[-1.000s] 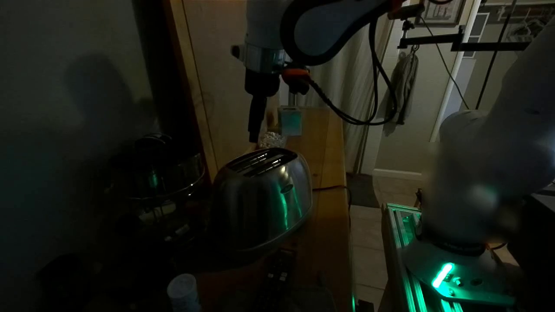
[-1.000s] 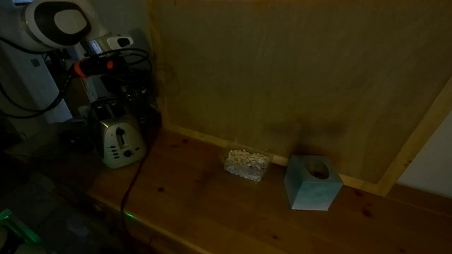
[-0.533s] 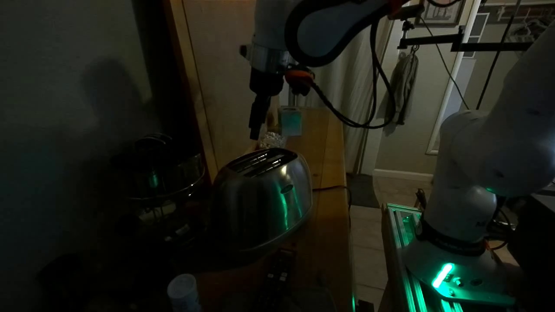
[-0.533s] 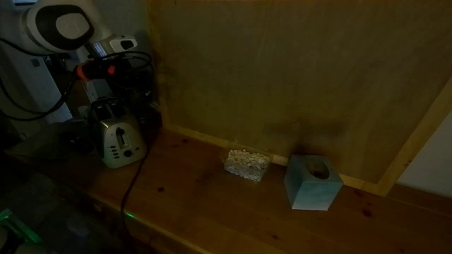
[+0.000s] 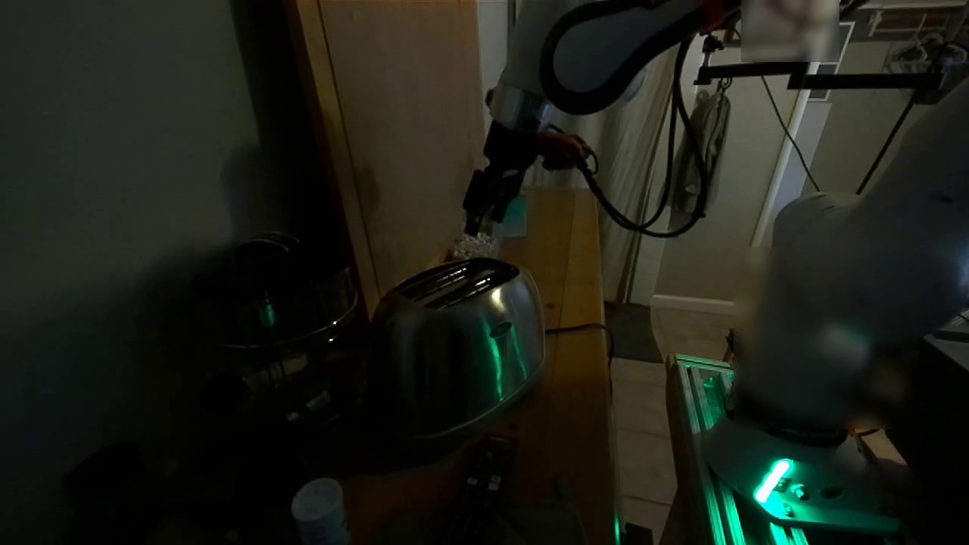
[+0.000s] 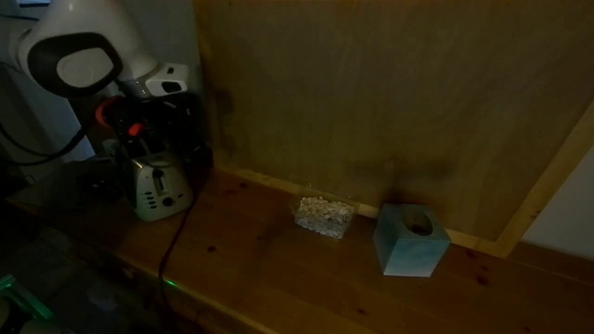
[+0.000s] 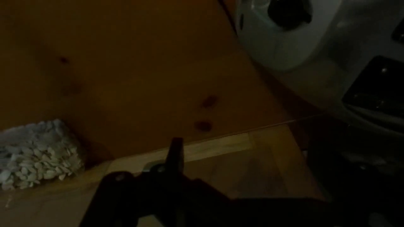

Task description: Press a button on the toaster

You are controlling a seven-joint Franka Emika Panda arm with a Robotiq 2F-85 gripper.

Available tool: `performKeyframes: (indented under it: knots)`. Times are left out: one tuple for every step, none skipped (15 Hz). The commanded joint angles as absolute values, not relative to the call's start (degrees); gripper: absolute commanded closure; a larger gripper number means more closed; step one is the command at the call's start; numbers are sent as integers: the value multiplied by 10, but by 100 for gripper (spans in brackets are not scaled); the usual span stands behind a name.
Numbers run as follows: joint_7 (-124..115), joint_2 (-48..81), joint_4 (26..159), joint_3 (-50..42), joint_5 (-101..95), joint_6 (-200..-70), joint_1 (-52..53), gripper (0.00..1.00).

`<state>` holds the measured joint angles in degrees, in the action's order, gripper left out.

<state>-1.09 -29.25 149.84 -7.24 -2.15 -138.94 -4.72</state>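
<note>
The shiny steel toaster [image 5: 454,371] stands on the wooden counter. Its pale end panel [image 6: 160,185] has a dark lever [image 6: 158,174], a round knob [image 6: 168,202] and several small dark buttons [image 6: 149,199]. In the wrist view the toaster [image 7: 328,69] fills the upper right; a dark lever or knob shows on its panel, and most buttons are out of view. My gripper [image 5: 485,222] is above and beyond the toaster's panel end, apart from it, tilted, jaws spread and empty. In the wrist view one of its fingers [image 7: 176,154] shows; the other is lost in darkness.
A clear container of pale pieces [image 6: 324,217] and a blue tissue box [image 6: 410,241] stand along the wooden board [image 6: 371,116]. A cord [image 6: 171,250] crosses the counter by the toaster. A dark pot-like appliance [image 5: 295,303], a white canister [image 5: 322,511] and a remote [image 5: 488,477] are near.
My gripper has moved right in an exterior view and has turned and tilted, so both fingers now show. The arm sits lower and closer over the toaster's end. The toaster has not moved.
</note>
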Motion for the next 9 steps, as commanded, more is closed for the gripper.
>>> performKeyframes:
  knots:
    - [-28, -318, 1535, -99, 36, -1386, -69, 0]
    - [-39, -318, 1542, -103, 42, -1388, -81, 0]
    - [-52, -317, 1546, -106, 48, -1385, -92, 0]
    - [-66, -314, 1552, -107, 52, -1384, -103, 0]
    - [-82, -309, 1557, -108, 54, -1383, -115, 0]
    - [-96, -303, 1563, -109, 56, -1380, -126, 0]
    - [-109, -298, 1569, -111, 61, -1375, -134, 0]
    - [-117, -290, 1574, -114, 70, -1367, -138, 0]
    - [-124, -284, 1578, -118, 79, -1355, -141, 0]
